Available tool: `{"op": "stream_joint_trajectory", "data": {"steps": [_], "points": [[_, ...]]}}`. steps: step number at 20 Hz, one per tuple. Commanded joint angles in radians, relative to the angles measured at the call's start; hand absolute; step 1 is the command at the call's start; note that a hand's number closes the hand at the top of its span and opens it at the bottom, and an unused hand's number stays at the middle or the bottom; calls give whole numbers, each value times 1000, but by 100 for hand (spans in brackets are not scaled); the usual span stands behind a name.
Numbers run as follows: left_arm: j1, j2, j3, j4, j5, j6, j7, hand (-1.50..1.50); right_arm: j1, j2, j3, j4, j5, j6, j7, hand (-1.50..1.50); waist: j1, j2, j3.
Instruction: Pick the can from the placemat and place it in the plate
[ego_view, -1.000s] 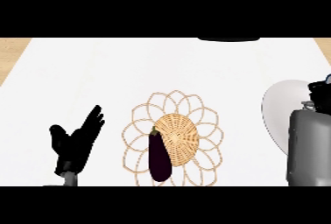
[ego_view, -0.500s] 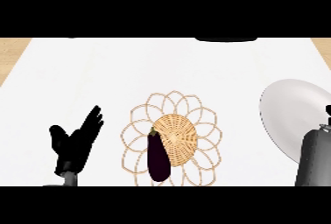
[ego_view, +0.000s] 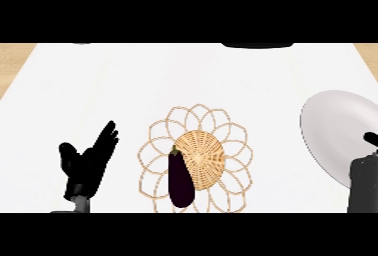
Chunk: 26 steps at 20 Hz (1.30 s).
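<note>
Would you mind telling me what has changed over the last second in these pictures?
The right hand has drawn back toward the lower right edge, uncovering most of the plate. The left hand, the eggplant and the woven placemat stayed where they were.

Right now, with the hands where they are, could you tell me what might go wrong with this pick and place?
1. The placemat carries a dark eggplant, and no can shows; the wrong thing may get picked.
2. The right hand sits low at the plate edge and might nudge it when reaching across.
3. The eggplant lies on the mat's left half, nearer the resting left hand, so the right hand's reach looks long.
</note>
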<state>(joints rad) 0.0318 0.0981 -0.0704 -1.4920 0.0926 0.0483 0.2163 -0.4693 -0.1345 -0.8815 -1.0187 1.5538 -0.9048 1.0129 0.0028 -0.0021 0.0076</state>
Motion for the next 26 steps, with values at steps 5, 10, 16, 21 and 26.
{"op": "stream_joint_trajectory", "data": {"steps": [5, 10, 16, 21, 26], "points": [[28, 15, 4, -29, 18, -21, 51, 0, 23, -60, 87, 50, -296, -300, -234, -150, 9, 3, -4], [-55, -6, 24, 59, 1, 11, 39, 0, 89, -9, 116, -77, -408, -414, -290, -150, -10, 3, -6], [38, 13, 21, 5, 21, -38, 4, 0, 255, 131, 281, -358, -539, -412, -309, -150, -9, -3, -8], [-40, -25, 16, 65, -9, 11, 25, 0, 490, 133, 574, -555, -627, -419, -236, -150, -17, -2, -9], [28, -28, -8, 35, -27, 4, 3, 0, 676, 134, 794, -629, -544, -516, -138, -150, -9, 0, -9]]}}
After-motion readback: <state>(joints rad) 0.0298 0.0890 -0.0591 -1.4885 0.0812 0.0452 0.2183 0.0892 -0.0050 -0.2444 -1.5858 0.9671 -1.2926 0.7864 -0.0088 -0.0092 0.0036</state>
